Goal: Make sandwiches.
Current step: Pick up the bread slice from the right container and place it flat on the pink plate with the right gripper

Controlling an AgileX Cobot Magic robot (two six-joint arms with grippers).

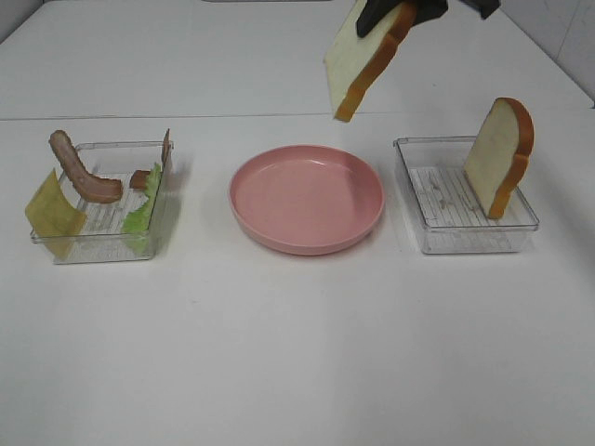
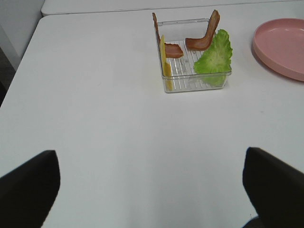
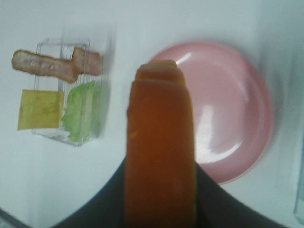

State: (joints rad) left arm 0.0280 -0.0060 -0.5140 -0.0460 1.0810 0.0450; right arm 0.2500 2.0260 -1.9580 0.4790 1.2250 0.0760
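High over the far rim of the pink plate [image 1: 307,197], my right gripper [image 1: 402,11] is shut on a bread slice [image 1: 364,58] that hangs tilted, white face showing, crust downward. In the right wrist view the slice's brown crust [image 3: 161,142] fills the middle, with the plate [image 3: 228,109] below it. A second bread slice [image 1: 500,153] stands on edge in the right clear tray [image 1: 446,237]. The left clear tray [image 1: 93,249] holds bacon strips [image 1: 84,172], a cheese square [image 1: 51,214] and lettuce [image 1: 144,209]. My left gripper [image 2: 152,190] hangs open over bare table, well short of that tray [image 2: 190,84].
The white table [image 1: 297,353] spreads wide in front of the plate and trays. A seam runs across it behind the trays. The table's left edge shows in the left wrist view.
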